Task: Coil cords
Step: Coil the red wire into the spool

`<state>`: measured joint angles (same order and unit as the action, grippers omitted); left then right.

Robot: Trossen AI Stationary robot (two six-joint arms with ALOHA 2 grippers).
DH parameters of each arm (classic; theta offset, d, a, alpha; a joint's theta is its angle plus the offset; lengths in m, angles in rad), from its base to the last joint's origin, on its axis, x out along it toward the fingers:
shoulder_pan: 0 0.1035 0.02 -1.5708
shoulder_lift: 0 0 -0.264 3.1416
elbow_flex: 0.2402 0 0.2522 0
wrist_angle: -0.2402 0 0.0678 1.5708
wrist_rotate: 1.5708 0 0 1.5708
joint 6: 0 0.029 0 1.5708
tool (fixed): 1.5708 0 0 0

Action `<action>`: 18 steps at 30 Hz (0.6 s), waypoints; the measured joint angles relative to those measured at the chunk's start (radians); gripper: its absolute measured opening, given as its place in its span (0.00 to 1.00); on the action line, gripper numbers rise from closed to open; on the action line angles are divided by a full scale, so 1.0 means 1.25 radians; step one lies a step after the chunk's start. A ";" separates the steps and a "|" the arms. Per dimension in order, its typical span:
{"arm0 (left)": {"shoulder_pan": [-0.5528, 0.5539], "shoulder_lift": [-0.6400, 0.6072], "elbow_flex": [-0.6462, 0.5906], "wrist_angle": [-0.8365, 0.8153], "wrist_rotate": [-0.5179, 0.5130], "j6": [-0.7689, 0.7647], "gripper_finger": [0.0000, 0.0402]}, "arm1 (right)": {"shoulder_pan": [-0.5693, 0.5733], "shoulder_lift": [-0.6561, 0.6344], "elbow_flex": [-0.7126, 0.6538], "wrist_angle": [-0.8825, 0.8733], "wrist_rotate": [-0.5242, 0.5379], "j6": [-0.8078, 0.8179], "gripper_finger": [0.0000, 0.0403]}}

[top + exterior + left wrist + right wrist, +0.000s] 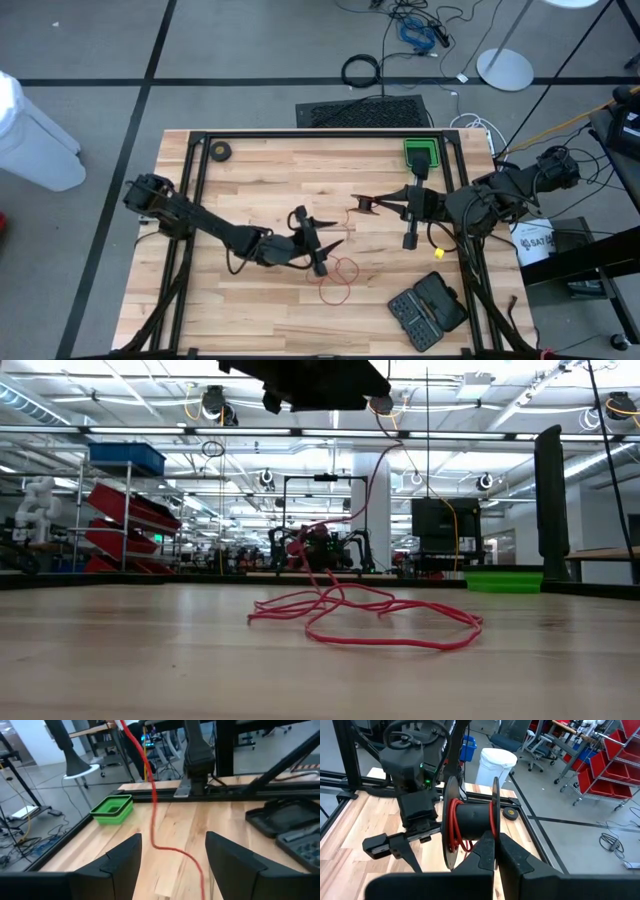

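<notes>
**Cord loose on the bench, reel in the right jaws**

High view: the left gripper (322, 243) sits at frame centre, jaws spread, just above the loops of red cord (338, 278) that lie on the bench (250, 190) below centre. The right gripper (368, 205) reaches in from the right, a little up and right of the left one. A green tray (421, 153) is at upper right, a black case (428, 310) at lower right and a small black roll (220, 152) at upper left.

Right wrist view: here alone the reel (470, 822) shows clearly, a black spool with a few red turns on its core. The jaws are pressed together on its near flange. The left arm stands just behind it.

Left wrist view: the cord (152, 802) runs up between the two spread fingers (122, 862), touching neither, then rises out of the top of the frame.

Low view: the cord (365, 615) lies in a loose tangle at mid-frame, with one strand climbing to the gripper at top centre
</notes>
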<state>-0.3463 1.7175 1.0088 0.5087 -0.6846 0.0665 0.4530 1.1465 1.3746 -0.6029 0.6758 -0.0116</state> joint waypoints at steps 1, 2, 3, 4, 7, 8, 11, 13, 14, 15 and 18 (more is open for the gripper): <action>0.000 0.000 0.000 0.008 -0.001 0.000 0.56 | 0.000 0.000 0.000 0.000 0.000 0.000 0.00; 0.000 -0.001 0.000 0.013 -0.006 0.000 0.56 | 0.000 0.000 0.000 0.000 0.000 0.000 0.00; 0.000 -0.001 0.000 0.016 -0.014 0.000 0.56 | 0.000 0.000 0.000 0.000 0.000 0.000 0.00; 0.002 -0.001 0.000 0.019 -0.020 0.001 0.56 | 0.000 0.000 0.000 0.000 0.000 0.000 0.00; 0.019 -0.001 0.000 0.024 -0.009 -0.004 0.56 | 0.000 0.000 0.000 0.000 0.000 0.000 0.00; 0.025 -0.001 0.000 0.024 0.009 -0.006 0.56 | 0.000 0.000 0.000 0.000 0.000 0.000 0.00; 0.039 -0.001 0.000 0.026 0.055 -0.023 0.56 | 0.000 0.000 0.000 0.000 0.000 0.000 0.00; 0.044 -0.001 0.000 0.027 0.065 -0.028 0.56 | 0.000 0.000 0.000 0.000 0.000 0.000 0.00; 0.046 -0.001 0.000 0.025 0.066 -0.027 0.56 | 0.000 0.000 0.000 0.000 0.000 0.000 0.00; 0.049 -0.001 0.000 0.024 0.066 -0.027 0.56 | 0.000 0.000 0.000 0.000 0.000 0.000 0.00; 0.055 0.003 0.000 0.030 0.065 -0.027 0.56 | 0.000 0.000 0.000 0.000 0.000 0.000 0.00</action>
<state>-0.2771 1.7215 1.0088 0.5460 -0.6029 0.0326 0.4530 1.1465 1.3746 -0.6029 0.6762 -0.0116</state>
